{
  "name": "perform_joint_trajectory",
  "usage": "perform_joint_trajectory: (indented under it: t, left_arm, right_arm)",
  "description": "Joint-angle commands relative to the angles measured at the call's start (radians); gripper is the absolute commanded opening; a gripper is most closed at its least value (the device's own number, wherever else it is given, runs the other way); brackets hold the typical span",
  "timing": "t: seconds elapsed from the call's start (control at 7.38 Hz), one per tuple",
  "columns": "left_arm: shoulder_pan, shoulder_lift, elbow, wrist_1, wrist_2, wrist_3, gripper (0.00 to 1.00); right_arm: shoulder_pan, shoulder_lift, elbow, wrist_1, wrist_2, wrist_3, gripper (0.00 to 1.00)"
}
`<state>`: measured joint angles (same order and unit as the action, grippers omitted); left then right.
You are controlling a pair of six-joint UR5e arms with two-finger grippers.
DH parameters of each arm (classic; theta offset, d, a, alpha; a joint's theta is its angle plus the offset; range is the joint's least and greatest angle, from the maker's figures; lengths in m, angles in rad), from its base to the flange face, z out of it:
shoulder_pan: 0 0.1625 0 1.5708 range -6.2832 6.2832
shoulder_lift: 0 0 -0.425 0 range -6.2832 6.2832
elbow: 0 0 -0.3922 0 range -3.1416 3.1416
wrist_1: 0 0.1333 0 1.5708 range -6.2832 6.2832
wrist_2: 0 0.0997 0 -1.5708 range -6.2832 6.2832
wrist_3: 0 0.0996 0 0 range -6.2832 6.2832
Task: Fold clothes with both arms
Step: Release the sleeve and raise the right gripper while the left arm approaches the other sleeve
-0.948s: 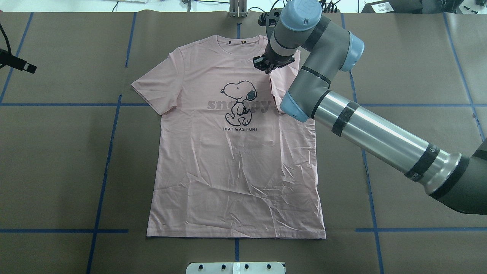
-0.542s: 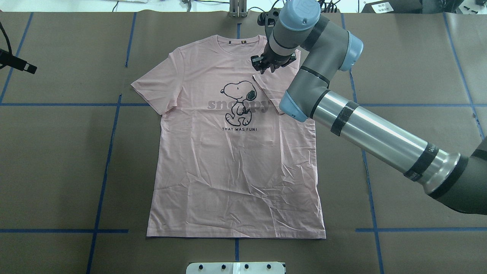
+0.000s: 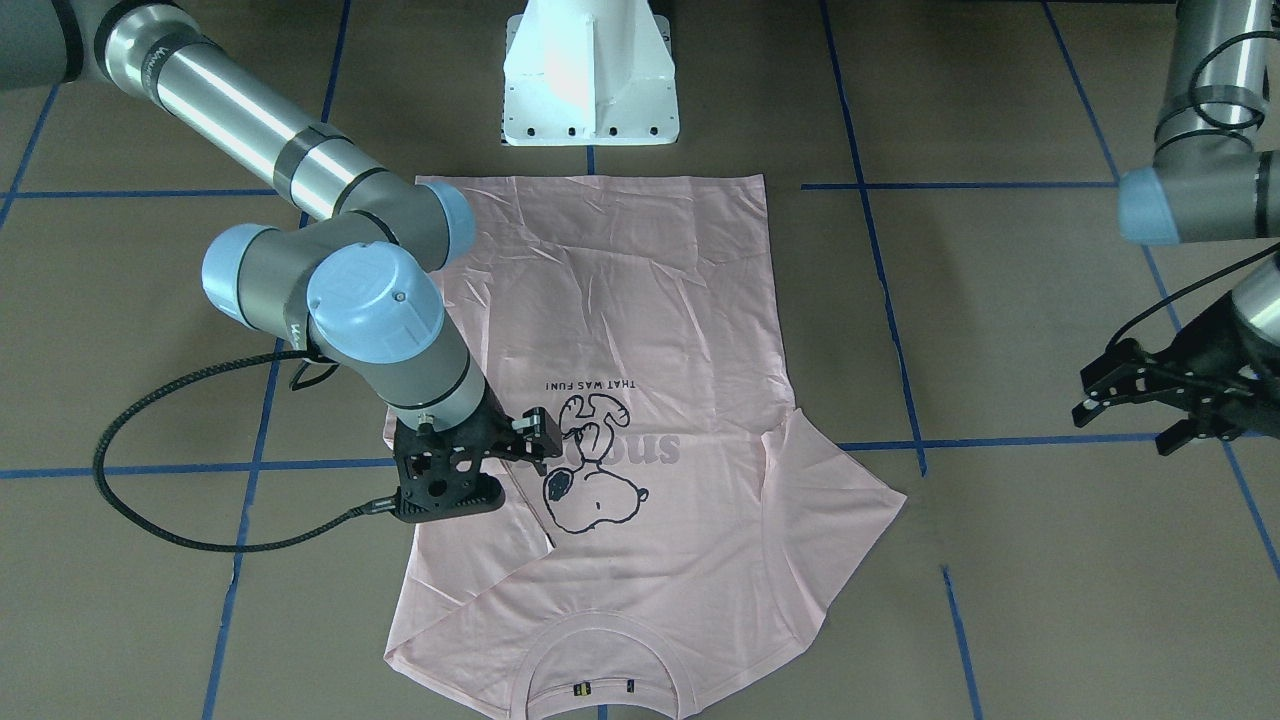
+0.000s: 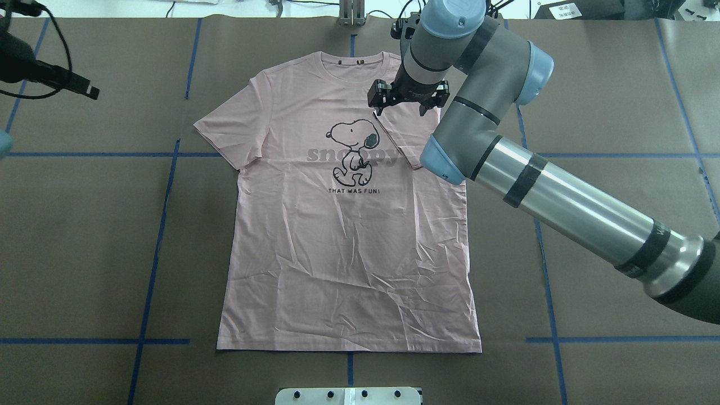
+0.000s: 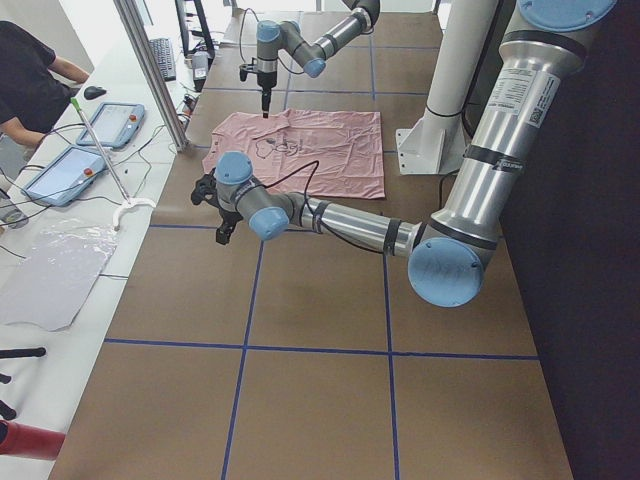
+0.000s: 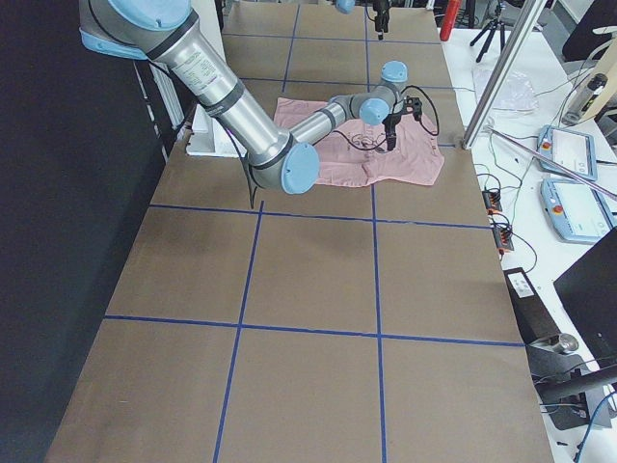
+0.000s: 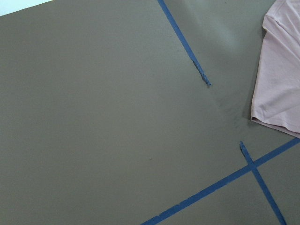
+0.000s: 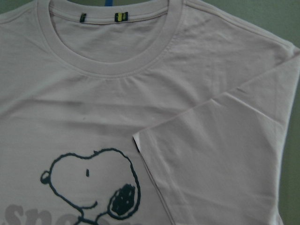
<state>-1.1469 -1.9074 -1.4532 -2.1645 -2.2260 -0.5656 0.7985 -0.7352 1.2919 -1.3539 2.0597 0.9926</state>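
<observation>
Pale pink cotton T-shirt with cartoon dog print (image 4: 337,253) lies flat, print up, on brown paper-covered worktop (image 4: 84,225). Long axis near–far: hem near the robot, collar far. Right sleeve (image 4: 408,132) folded inward over chest. Right tool (image 4: 408,100) spread, empty, above that sleeve. Left tool (image 3: 1128,415) spread, empty, well left of shirt.
</observation>
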Motion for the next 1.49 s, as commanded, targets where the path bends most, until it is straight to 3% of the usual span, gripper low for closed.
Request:
perform_joint_trajectory:
  t: [0.0,0.27,0.54,0.68,1.35]
  left_arm:
    - [0.128,-0.042,-0.007,-0.033,0.161,-0.239,1.0]
    - [0.257,-0.093,0.022,-0.051,0.326,-0.423,1.0]
    - [0.306,-0.137,0.097,-0.058,0.408,-0.481,0.99]
    - [0.309,-0.16,0.161,-0.096,0.431,-0.478,0.96]
    - [0.329,-0.177,0.207,-0.112,0.431,-0.476,0.91]
  right_arm:
    - [0.043,-0.126,0.257,-0.247,0.026,-0.011,1.0]
    - [0.109,-0.254,0.346,-0.246,0.095,-0.145,1.0]
    - [0.122,-0.295,0.349,-0.226,0.093,-0.196,1.0]
    - [0.12,-0.294,0.351,-0.222,0.093,-0.192,1.0]
    - [0.119,-0.291,0.362,-0.221,0.091,-0.181,1.0]
